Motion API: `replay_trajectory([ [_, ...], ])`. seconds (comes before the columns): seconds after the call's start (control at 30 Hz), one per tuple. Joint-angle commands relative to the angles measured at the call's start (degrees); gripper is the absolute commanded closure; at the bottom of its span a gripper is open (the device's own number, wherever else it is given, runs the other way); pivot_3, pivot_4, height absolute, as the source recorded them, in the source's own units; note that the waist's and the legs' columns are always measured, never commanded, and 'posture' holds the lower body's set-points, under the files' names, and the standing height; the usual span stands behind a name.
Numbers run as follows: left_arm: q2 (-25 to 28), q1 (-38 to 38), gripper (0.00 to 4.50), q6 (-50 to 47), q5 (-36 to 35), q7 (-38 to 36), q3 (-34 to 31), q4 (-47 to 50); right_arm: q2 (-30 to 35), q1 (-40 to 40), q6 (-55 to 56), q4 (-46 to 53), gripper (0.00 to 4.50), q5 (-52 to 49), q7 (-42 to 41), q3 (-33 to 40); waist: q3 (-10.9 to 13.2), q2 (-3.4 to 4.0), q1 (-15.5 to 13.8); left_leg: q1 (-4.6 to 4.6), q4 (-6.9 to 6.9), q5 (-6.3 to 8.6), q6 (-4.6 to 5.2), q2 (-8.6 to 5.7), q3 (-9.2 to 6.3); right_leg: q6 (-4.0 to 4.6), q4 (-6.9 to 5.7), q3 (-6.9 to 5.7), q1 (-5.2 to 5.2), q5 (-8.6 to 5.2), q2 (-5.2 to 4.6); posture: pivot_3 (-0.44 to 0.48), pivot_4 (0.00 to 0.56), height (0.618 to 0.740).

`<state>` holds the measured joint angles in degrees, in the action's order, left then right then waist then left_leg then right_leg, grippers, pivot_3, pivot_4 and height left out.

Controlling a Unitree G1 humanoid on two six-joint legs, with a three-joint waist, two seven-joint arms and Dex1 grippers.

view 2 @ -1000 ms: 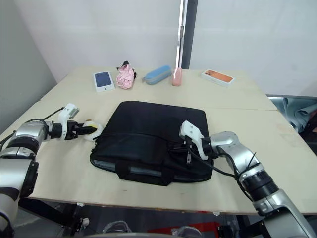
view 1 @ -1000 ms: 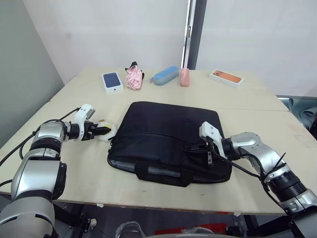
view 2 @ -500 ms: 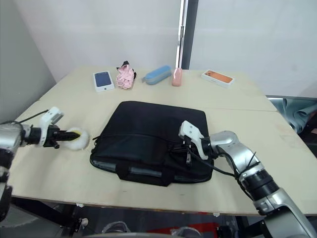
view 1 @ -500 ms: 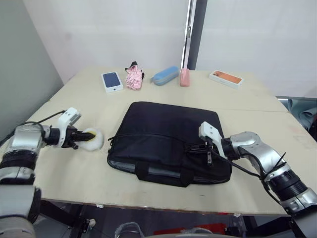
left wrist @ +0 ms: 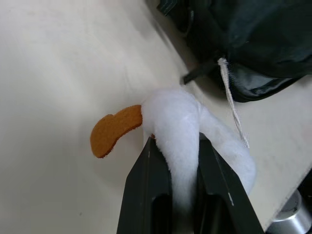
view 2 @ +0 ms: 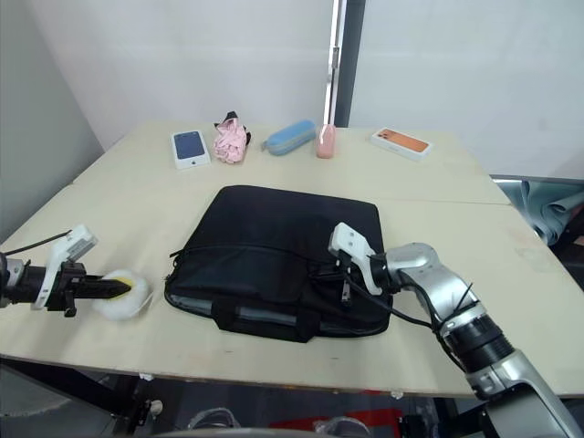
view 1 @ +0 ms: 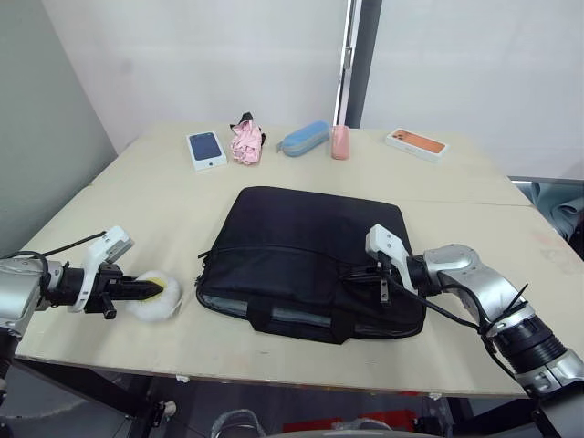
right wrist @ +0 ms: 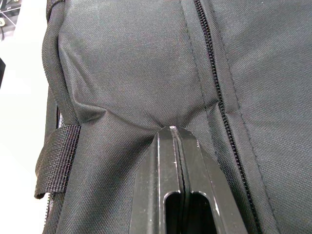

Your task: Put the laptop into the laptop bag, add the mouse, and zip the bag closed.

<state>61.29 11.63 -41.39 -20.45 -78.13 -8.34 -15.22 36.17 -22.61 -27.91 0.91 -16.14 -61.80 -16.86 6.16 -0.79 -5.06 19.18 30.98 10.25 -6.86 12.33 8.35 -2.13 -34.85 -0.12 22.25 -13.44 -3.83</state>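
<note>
- No writing or logo is readable anywhere — the boxes at the far edge are too small to make out.
- The laptop bag (view 1: 310, 274) lies flat in the middle of the table (view 1: 456, 196), handles toward the near edge, its front mouth gaping a little with grey lining showing; what is inside cannot be made out.
- Right gripper (right wrist: 176, 134) is down on the bag's top near its right corner, fingers pressed together with a fold of black fabric pinched between them, just beside a zip line.
- Left gripper (view 1: 151, 289) sits near the table's front-left edge, its two fingers clamped on a fluffy white blob (left wrist: 187, 129) with a yellow patch and an orange tip (left wrist: 113, 129) — this is the egg-like thing, not a glossy mouse.
- From the left wrist, the blob lies close to the bag's corner, where a white cord (left wrist: 233, 107) hangs.
- Change from a second ago: the left gripper and blob were right beside the bag's left edge; now they have moved toward the near-left corner, still close to the bag.
- The right gripper stays put on the bag.
- Far edge, unchanged: white phone box (view 1: 207, 150), pink bundle (view 1: 245, 143), blue pouch (view 1: 305, 138), pink bottle (view 1: 340, 142), orange phone box (view 1: 416, 142).
</note>
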Motion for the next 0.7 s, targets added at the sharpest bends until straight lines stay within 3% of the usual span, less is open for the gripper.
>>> replay_trajectory([
  [0.03,1.0,-0.7,4.25,-1.2,-2.2,-0.1,-2.4,1.5,0.9,4.4,-6.3,-6.9,4.50,7.3,5.3,-5.0,0.0,0.00,0.0,0.00,-0.01,0.00,0.00,0.00,0.00,0.00,0.01,0.00,0.00,0.00,0.00,0.000,0.150,0.740],
  [0.47,0.6,-15.1,4.25,-5.6,-8.8,0.8,-8.6,8.8,0.3,5.1,-7.5,-5.3,4.50,6.5,7.2,-5.0,0.0,-0.02,1.8,-0.01,-0.37,0.01,-0.01,-0.01,-0.01,-0.04,0.43,0.04,0.04,-0.02,0.08,0.000,0.150,0.740],
  [0.7,-1.2,-22.4,4.25,-10.4,-15.1,1.4,-11.9,18.5,0.3,5.9,-8.0,-4.2,4.50,6.4,7.7,-5.5,0.0,-0.01,2.4,0.01,-0.42,0.01,-0.01,0.00,0.06,0.08,0.77,0.06,-0.04,0.05,0.10,0.000,0.150,0.740],
])
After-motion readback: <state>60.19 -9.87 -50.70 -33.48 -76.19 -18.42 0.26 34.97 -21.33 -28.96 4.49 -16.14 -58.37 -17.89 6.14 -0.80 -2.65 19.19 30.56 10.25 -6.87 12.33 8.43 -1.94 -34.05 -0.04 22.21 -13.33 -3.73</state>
